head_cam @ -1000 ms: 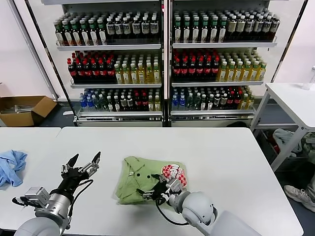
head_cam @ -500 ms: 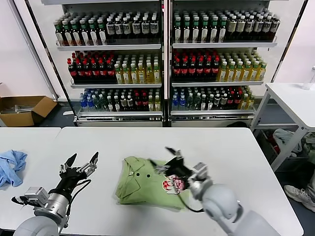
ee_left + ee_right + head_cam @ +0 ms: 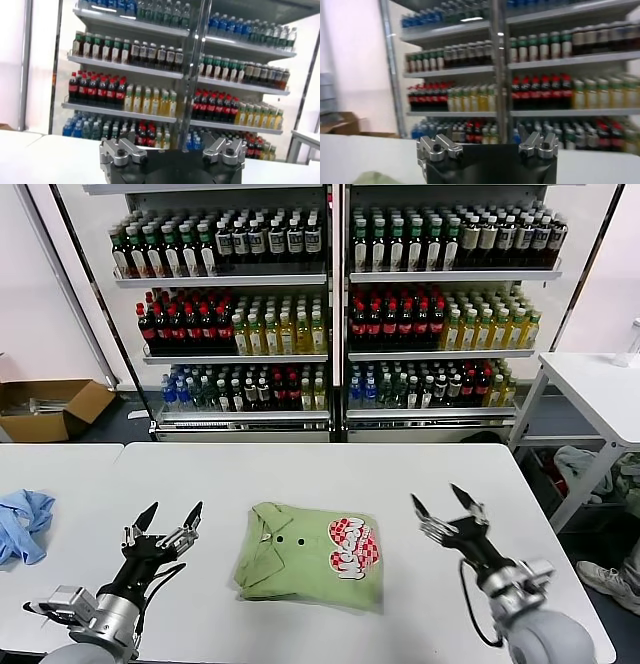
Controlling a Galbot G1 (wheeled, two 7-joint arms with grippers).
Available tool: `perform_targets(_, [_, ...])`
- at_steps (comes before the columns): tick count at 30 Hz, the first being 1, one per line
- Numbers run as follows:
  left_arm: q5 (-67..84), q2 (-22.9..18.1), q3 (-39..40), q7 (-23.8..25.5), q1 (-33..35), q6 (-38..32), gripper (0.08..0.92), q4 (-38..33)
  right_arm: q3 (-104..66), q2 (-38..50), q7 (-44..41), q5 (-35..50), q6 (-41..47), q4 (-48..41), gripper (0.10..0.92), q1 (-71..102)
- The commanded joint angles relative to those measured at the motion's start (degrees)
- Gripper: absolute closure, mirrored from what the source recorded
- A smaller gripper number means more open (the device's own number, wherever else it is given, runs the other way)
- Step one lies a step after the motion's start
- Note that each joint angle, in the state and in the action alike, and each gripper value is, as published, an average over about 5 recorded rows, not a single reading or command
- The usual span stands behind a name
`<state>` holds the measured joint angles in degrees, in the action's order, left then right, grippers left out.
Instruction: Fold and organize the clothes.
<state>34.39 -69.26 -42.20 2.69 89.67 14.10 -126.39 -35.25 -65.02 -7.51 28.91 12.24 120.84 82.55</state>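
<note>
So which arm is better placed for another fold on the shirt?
Roughly even; perhaps the left. Left gripper and right gripper both hover open, clear of the folded green polo shirt.

From the head view, I lose the light blue cloth (image 3: pixel 22 524) past the frame's left edge. The cardboard box (image 3: pixel 50 408) is cut off there too. Side table (image 3: pixel 600 389) runs off the right edge. Bottle labels on the shelves (image 3: pixel 330 279) too small for me to read. Polo shirt (image 3: pixel 372 178) shows in the right wrist view only as a blurred green corner.
</note>
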Motion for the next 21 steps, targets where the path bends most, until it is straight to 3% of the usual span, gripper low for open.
perform_targets(1, [-3.5, -5.7, -3.8, 8.4, 2.5, -2.9, 0.177, -0.1, -13.8, -7.5, -4.9, -3.7, -5.8, 1.4, 0.203, 15.7])
perform_targets(11, [-5.6, -6.1, -8.3, 12.2, 4.3, -7.5, 0.177, 1.6, -11.1, -12.4, -5.2, -7.8, -9.3, 2.3, 0.203, 19.0])
perform_targets(21, [-5.5, -6.1, -9.1, 12.4, 4.5, -8.4, 0.177, 1.6, -12.5, -12.4, -4.8, -8.4, -8.2, 3.5, 0.203, 19.3])
